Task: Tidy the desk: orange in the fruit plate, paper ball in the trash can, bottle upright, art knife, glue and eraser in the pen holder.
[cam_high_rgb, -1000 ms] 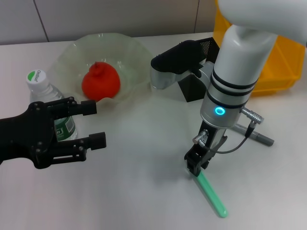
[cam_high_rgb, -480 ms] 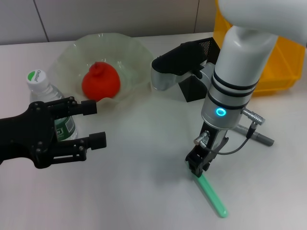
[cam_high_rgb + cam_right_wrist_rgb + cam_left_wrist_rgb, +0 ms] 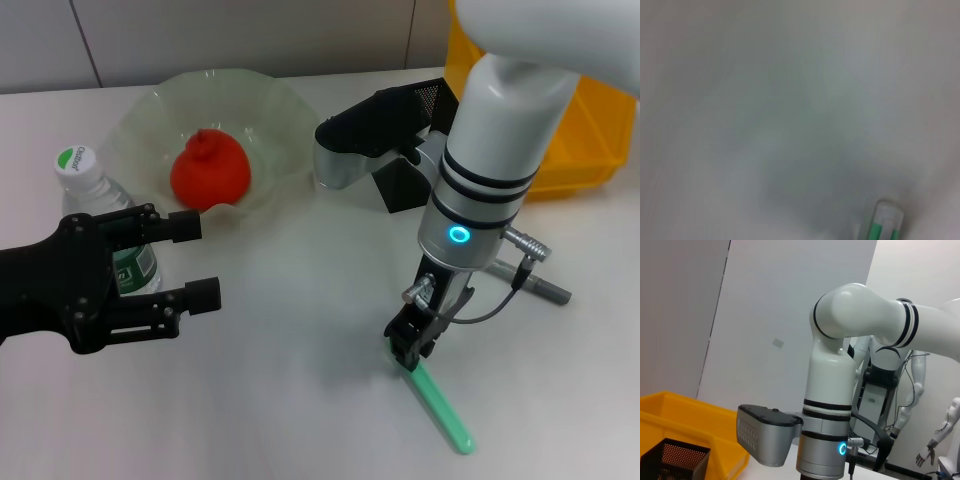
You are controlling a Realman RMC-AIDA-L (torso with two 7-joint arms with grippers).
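Yellow plastic marks the one trash can (image 3: pixel 575 150), at the far right of the white desk (image 3: pixel 290 400), behind the right arm. One pale-green fruit plate (image 3: pixel 215 110) sits at the far left-centre, and the single orange (image 3: pixel 209 170) lies inside it. One black mesh pen holder (image 3: pixel 405 185) stands just left of the trash can, partly hidden by the right arm's wrist housing. One bottle (image 3: pixel 95 200) stands upright at the left, cap up, just behind the left gripper (image 3: pixel 195 260). That gripper hovers high over the desk with its two black fingers spread wide, nothing between them.

The right gripper (image 3: pixel 408 352) points straight down at the near-centre of the desk, its tip at the upper end of one slim green art knife (image 3: pixel 440 405) that lies flat. Whether its fingers are closed on the knife cannot be told. One grey pen-like stick (image 3: pixel 540 288) lies on the desk to the right of that arm. The right wrist view shows only the desk and one end of the knife.
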